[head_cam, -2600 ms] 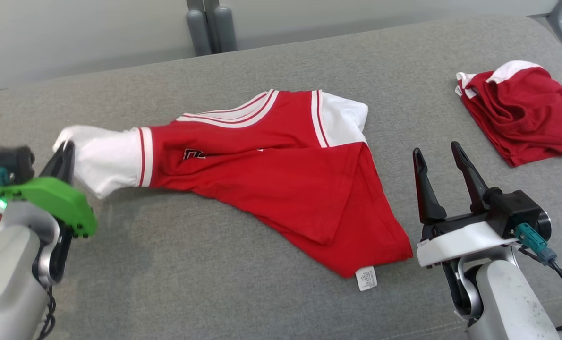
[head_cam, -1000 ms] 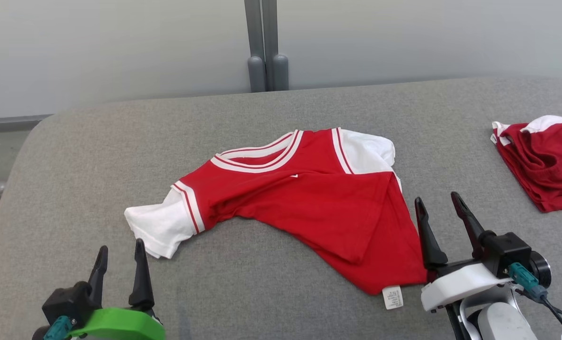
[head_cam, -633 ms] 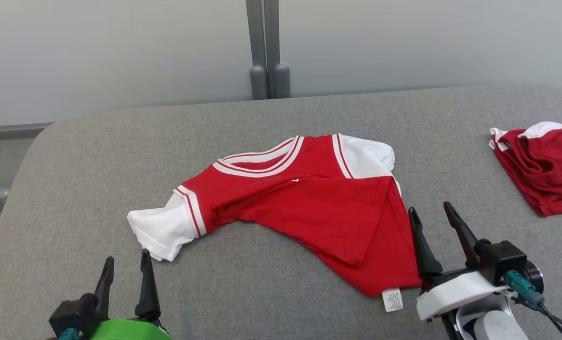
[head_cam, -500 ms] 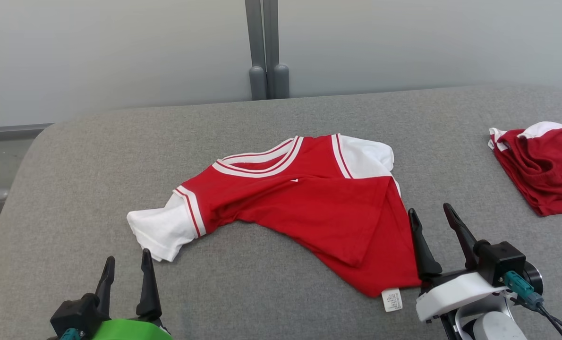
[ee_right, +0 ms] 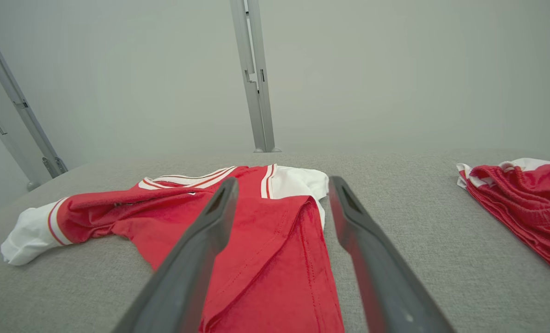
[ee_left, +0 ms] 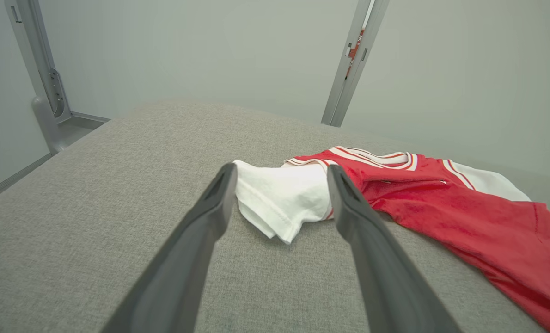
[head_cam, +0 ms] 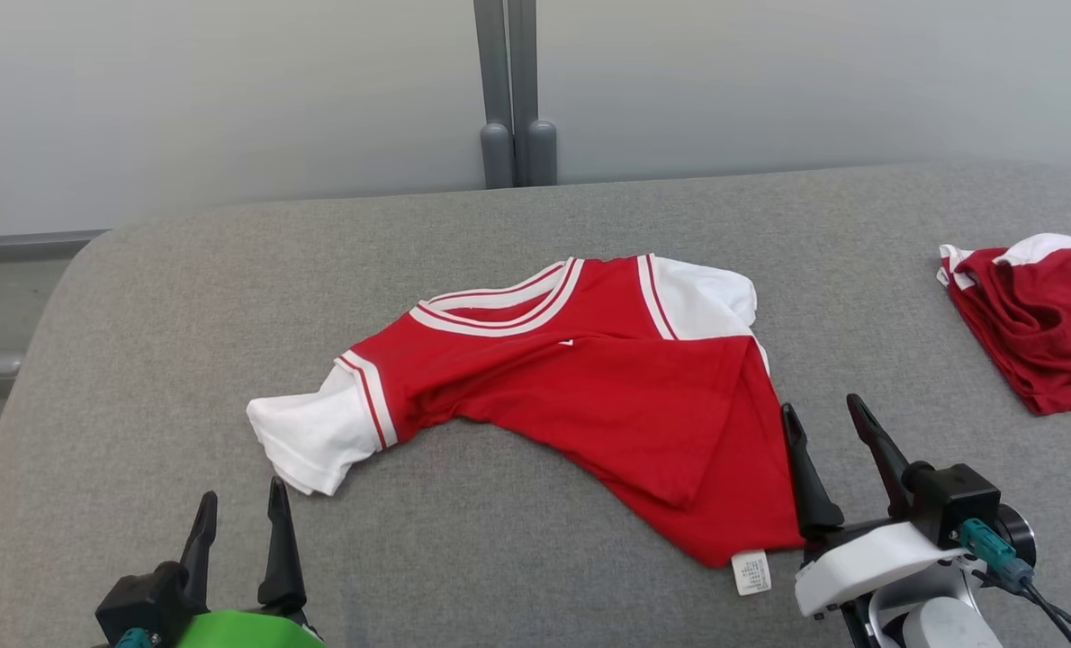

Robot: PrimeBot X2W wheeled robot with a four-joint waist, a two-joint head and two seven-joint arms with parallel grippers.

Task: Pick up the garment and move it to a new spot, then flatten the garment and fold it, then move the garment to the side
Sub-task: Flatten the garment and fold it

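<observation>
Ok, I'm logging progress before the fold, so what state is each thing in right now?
Shirt: lying rumpled, one side folded over, unheld.
Other red garment: bunched up at the right, untouched.
Left tool: open, empty, apart from the shirt.
Right tool: open, empty, beside the shirt.

Grey padded surface (head_cam: 184, 297), pale wall (head_cam: 229, 108), metal post (head_cam: 493, 72)

The care label (head_cam: 751, 572) on the garment (head_cam: 589, 396) bears print too small to read.
</observation>
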